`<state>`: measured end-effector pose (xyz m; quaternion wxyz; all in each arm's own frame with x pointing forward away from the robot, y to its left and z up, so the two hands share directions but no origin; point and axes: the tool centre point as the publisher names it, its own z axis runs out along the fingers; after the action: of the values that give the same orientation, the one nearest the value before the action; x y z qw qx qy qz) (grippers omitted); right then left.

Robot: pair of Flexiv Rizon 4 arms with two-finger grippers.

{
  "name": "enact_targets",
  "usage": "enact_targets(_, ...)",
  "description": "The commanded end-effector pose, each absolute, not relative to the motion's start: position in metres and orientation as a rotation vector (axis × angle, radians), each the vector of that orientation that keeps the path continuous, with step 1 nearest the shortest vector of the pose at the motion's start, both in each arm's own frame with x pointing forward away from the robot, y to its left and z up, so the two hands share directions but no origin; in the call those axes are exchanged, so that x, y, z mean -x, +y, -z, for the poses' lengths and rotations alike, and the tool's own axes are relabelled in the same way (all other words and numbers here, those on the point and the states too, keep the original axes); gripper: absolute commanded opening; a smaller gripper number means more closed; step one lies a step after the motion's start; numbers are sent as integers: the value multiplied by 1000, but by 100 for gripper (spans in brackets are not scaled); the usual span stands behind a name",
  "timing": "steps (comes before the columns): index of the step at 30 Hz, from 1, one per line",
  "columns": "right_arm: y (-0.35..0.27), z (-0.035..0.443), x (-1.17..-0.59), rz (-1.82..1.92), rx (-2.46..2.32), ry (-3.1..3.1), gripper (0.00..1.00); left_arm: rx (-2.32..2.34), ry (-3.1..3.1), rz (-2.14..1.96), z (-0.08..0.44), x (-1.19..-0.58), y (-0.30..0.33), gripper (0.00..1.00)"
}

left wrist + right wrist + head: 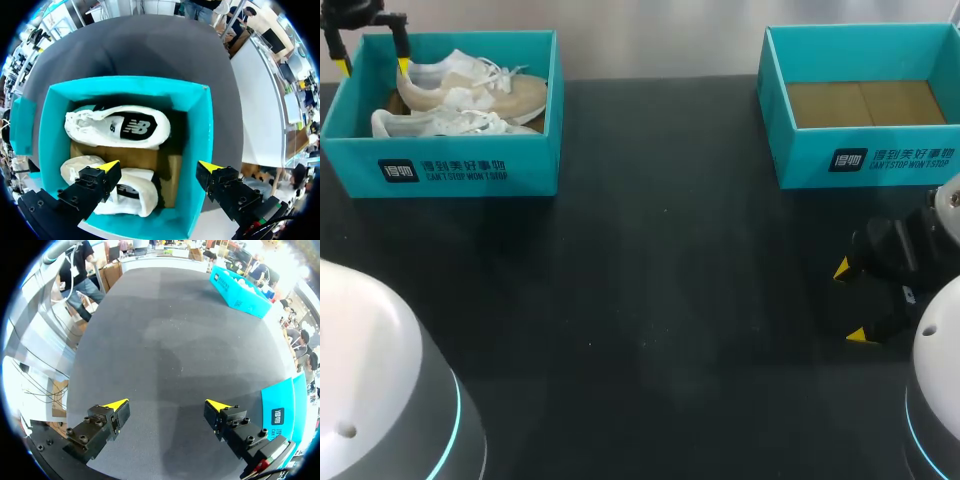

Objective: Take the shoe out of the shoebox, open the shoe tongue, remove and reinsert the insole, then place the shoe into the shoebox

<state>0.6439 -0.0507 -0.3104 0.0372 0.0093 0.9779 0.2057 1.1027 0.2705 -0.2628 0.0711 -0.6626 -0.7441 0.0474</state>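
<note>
nothing of the task looked done yet. both sneakers lay side by side in the teal shoebox (470,170) at about 10 o'clock on the dark surface (650,300): the beige sneaker (485,90) toward the box's 12 o'clock wall and the white sneaker (435,122) toward its 6 o'clock wall, their laces (505,72) loose on top. in the left wrist view one sneaker's dark insole (132,127) sat in place. the left gripper (370,60) hung released over the box's 10 o'clock corner, one finger above the sneakers and the other outside the wall, grasping nothing. the right gripper (850,302) was also released and held nothing, over bare surface at about 4 o'clock. a second teal shoebox (865,160) at 2 o'clock showed its brown cardboard floor. by my reading, everything was left to do: lifting a sneaker out, opening the tongue, pulling and refitting the insole, and boxing the sneaker.
</note>
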Motion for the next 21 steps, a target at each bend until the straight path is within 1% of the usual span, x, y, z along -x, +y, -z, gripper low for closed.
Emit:
enact_targets(1,-50,310,-643,-625,-29,3001,100,2092,-2349,64,251,-1027,269,100)
enact_targets(5,-50,310,-643,-625,-29,3001,100,2108,-2319,102,246,-1010,270,100)
enact_targets(21,-50,310,-643,-625,-29,3001,100,2139,-2291,93,250,-1014,266,100)
